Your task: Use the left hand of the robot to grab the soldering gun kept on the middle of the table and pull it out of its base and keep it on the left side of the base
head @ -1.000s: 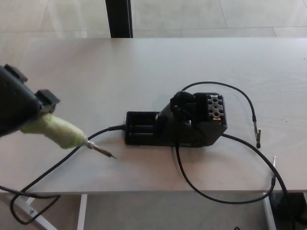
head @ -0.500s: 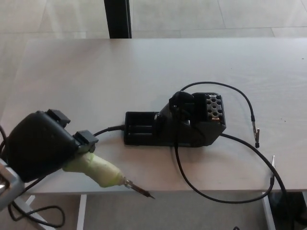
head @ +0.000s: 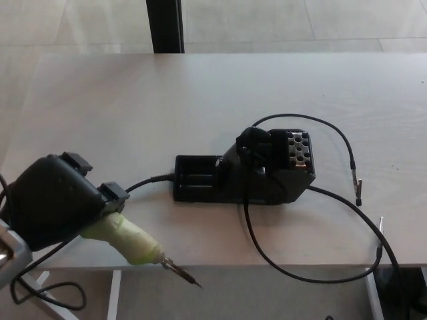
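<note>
The soldering gun (head: 133, 244) sits at 7 o'clock in the head view, out of its base (head: 245, 173) and well apart from it on the base's left side. Its pale green grip slopes down toward 4 o'clock, ending in a dark metal tip (head: 181, 274) that projects past the front edge of the table (head: 200, 100). The rear of the grip is hidden inside the left hand (head: 57, 203), so the gun's full length cannot be made out. Whether the gun touches the tabletop cannot be determined.

The left hand is closed around the grip and holds it. Individual fingers are not distinguishable: the hand reads as one black mass with two small blocks on its upper edge. The hand is cut off at the picture's left edge. The right hand does not appear.

A black cable (head: 143, 183) leaves the base's left end, runs toward 8 o'clock, passes behind the hand, and loops below the table edge at the lower left corner.

The base is black, at the table centre, with an open tray section on its left and a perforated block on its right. No brand, label or writing is legible on it. A second cable (head: 303, 273) loops from the base past the front edge toward 5 o'clock. A thin lead (head: 343, 143) arcs to 3 o'clock, ending in a small clip.
</note>
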Robot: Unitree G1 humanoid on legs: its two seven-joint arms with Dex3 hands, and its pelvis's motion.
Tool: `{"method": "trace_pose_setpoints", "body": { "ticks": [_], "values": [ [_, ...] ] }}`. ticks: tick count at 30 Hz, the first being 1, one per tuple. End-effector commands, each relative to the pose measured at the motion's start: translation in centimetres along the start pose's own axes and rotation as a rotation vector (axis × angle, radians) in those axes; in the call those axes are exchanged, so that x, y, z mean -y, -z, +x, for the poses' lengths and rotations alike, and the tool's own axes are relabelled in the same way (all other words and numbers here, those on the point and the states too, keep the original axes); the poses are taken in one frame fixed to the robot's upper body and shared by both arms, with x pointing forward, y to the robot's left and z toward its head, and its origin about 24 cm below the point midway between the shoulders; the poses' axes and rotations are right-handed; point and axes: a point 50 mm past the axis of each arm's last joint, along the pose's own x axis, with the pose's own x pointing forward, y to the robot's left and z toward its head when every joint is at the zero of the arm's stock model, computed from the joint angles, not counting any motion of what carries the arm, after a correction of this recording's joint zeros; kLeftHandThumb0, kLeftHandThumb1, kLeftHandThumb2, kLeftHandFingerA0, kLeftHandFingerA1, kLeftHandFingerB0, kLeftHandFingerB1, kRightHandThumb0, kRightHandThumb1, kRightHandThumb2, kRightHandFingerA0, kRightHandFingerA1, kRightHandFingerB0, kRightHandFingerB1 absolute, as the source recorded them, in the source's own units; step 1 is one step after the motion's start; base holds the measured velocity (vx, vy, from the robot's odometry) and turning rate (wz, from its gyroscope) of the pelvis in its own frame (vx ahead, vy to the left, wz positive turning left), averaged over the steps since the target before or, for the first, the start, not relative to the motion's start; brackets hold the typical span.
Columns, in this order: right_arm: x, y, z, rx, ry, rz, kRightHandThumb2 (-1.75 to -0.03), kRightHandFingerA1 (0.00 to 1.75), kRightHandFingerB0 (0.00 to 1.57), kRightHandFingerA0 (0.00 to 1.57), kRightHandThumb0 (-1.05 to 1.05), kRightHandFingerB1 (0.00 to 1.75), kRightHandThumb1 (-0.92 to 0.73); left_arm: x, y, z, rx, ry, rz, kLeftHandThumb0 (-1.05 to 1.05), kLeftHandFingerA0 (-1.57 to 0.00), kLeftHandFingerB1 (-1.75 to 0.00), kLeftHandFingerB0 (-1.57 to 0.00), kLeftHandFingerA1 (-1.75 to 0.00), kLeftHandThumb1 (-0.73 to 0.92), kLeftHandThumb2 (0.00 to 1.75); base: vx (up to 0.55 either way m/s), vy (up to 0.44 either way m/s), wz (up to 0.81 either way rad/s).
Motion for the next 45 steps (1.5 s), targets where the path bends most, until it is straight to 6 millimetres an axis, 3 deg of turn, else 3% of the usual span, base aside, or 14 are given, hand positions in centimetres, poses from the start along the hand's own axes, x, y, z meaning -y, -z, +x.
{"method": "trace_pose_setpoints", "body": {
  "ticks": [1,7,8,15,16,18,20,24,27,30,31,32,34,45],
  "values": [
    [0.9,-0.3,-0.1,0.016,0.024,-0.01,-0.58,0.64,0.43,0.79,-0.46,0.38,-0.59,0.3,0.9,-0.3,-0.079,0.034,-0.126,-0.15,-0.86,-1.27,-0.82,-1.69,0.59,0.78,0.0,0.0,0.0],
    [0.9,0.4,-0.3,0.016,0.011,-0.016,-0.85,0.73,0.37,0.76,-0.52,0.52,-0.49,3.7,3.3,-1.3,-0.408,0.201,-0.621,-0.1,-0.85,-1.39,-0.77,-1.72,0.63,1.07,0.0,0.0,0.0],
    [0.9,0.4,-0.4,0.018,0.007,-0.015,-0.59,0.62,0.44,0.78,-0.47,0.39,-0.62,4.3,3.8,-1.6,-0.45,0.228,-0.672,-0.11,-0.83,-1.36,-0.76,-1.72,0.64,1.03,0.0,0.0,0.0],
    [0.6,0.5,-0.3,0.009,-0.007,0.031,-0.59,0.61,0.43,0.76,-0.45,0.4,-0.62,6.5,5.0,-2.9,-0.563,0.332,-0.747,-0.12,-0.73,-1.46,-0.68,-1.74,0.68,0.9,0.0,0.0,0.0],
    [0.6,0.4,-0.3,0.009,-0.008,0.015,-0.84,0.69,0.37,0.71,-0.5,0.52,-0.49,6.8,5.1,-3.0,-0.581,0.343,-0.752,-0.14,-0.72,-1.46,-0.68,-1.74,0.66,0.93,0.0,0.0,0.0],
    [0.5,0.5,-0.3,0.006,-0.008,0.02,-0.59,0.62,0.44,0.77,-0.46,0.39,-0.62,7.1,5.2,-3.1,-0.591,0.341,-0.768,-0.14,-0.72,-1.43,-0.69,-1.73,0.65,0.93,0.0,0.0,0.0],
    [0.5,0.6,-0.3,0.007,-0.016,0.003,-0.84,0.68,0.38,0.73,-0.5,0.52,-0.5,7.7,5.0,-3.5,-0.617,0.352,-0.798,-0.18,-0.74,-1.43,-0.69,-1.74,0.68,0.81,0.0,0.0,0.0],
    [0.5,0.6,-0.3,0.005,-0.018,0.019,-0.59,0.62,0.45,0.78,-0.45,0.4,-0.62,8.5,4.6,-4.0,-0.628,0.384,-0.831,-0.1,-0.84,-1.43,-0.73,-1.71,0.62,0.94,0.0,0.0,0.0],
    [0.5,0.7,-0.3,0.004,-0.017,0.008,-0.85,0.69,0.38,0.73,-0.51,0.53,-0.5,9.0,4.1,-3.9,-0.651,0.443,-0.773,-0.18,-0.67,-0.68,-0.71,-1.25,0.76,0.79,0.0,0.0,0.0],
    [0.4,0.5,-0.3,0.009,-0.017,0.006,-0.59,0.6,0.46,0.78,-0.44,0.41,-0.63,9.2,4.1,-3.8,-0.648,0.493,-0.755,-0.25,-0.65,-0.51,-0.51,-1.1,0.76,0.66,0.0,0.0,0.0],
    [0.4,0.4,-0.3,0.014,-0.02,0.01,-0.58,0.61,0.44,0.79,-0.44,0.41,-0.61,9.4,4.0,-3.7,-0.647,0.545,-0.753,-0.32,-0.61,-0.37,-0.33,-0.86,0.74,0.61,0.0,0.0,0.0],
    [0.4,0.4,-0.3,0.015,-0.021,0.006,-0.58,0.62,0.44,0.8,-0.45,0.41,-0.61,9.2,3.8,-3.5,-0.607,0.637,-0.713,-0.49,-0.09,-0.26,-0.03,-0.52,0.69,0.6,0.0,0.0,0.0],
    [0.5,0.2,-0.2,0.017,-0.019,0.018,-0.58,0.62,0.46,0.82,-0.45,0.41,-0.6,8.9,3.3,-2.8,-0.6,0.707,-0.718,-0.62,0.0,0.0,0.0,0.0,0.54,0.77,0.0,0.0,0.0],
    [0.6,-0.4,0.0,0.027,-0.013,0.024,-0.57,0.6,0.44,0.81,-0.42,0.39,-0.6,7.5,2.4,-1.4,-0.46,0.693,-0.57,-0.65,0.0,0.0,0.0,0.0,0.58,0.74,0.0,0.0,0.0]
  ]
}}
